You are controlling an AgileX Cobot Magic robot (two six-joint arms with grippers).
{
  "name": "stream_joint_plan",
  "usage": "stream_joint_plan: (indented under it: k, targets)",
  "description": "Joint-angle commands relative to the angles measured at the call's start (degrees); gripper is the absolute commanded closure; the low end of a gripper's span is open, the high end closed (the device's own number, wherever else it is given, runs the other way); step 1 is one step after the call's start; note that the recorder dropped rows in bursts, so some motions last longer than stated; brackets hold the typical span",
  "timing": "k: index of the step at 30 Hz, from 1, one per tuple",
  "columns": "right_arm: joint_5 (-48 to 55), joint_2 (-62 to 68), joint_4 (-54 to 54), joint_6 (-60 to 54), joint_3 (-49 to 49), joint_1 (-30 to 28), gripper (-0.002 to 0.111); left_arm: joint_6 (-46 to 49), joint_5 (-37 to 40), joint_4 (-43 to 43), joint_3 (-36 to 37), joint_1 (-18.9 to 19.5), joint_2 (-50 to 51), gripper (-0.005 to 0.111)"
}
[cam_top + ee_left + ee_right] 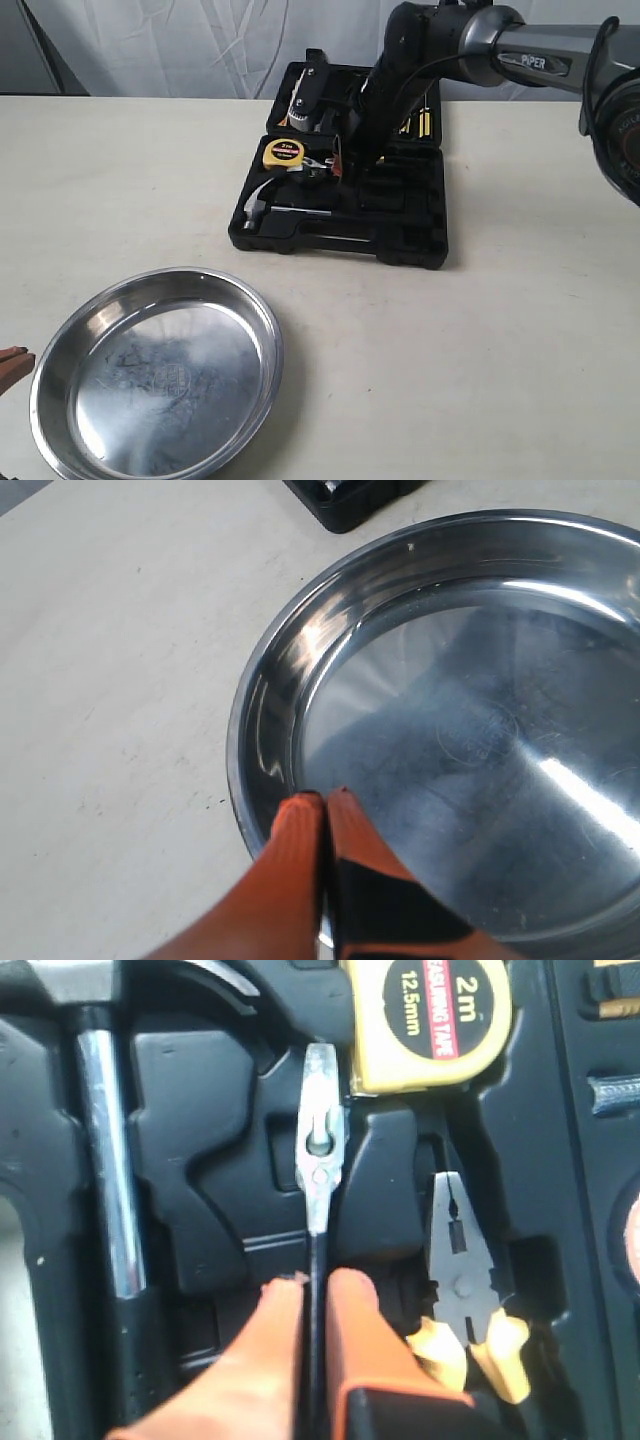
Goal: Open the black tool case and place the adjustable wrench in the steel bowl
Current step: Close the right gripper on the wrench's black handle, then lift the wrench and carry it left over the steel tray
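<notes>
At the far left the left claw (325, 798) hung over the rim of the steel bowl (90, 315), its two orange fingers pressed together on nothing. The bowl sat bare on the table (480, 350), with no tool in it. Further along, the black case (400, 245) lay open, its lid (340, 75) folded back, so I'd say the first half of the job was done. Inside I could see the hammer (105, 1160), the wrench (320, 1155) standing on edge beside the yellow tape measure (430, 1020), then the pliers (460, 1270). The right claw (315, 1285) had reached into the case and was pinching the wrench's thin black handle between its fingers. The wrench looked to be in its slot, not yet lifted. By my reckoning what was left was pulling it free, carrying it across to the bowl and letting go
</notes>
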Motion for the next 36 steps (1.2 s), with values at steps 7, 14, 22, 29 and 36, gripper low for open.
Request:
stream_joint_plan:
  k: [7, 14, 22, 29, 36]
  targets:
    - [1.3, 4.1, -0.4, 1.0, -0.1, -0.2, 0.109, 0.0, -0.7, -1.1, 0.1, -0.2, -0.4, 0.107]
    - [0.7, 4.6, -0.4, 1.0, -0.1, -0.2, 0.109, 0.0, -0.8, -1.1, 0.1, -0.2, -0.4, 0.107]
    - [1.1, 4.6, -0.5, 1.0, -0.1, -0.2, 0.109, 0.0, -0.8, -1.1, 0.1, -0.2, -0.4, 0.107]
    - [0.4, 4.6, -1.5, 1.0, -0.1, -0.2, 0.072, 0.0, -0.8, -1.1, 0.1, -0.2, -0.4, 0.107]
    - [-1.5, 4.6, -1.5, 2.4, -0.1, -0.2, 0.109, 0.0, -0.8, -1.1, 0.1, -0.2, -0.4, 0.107]
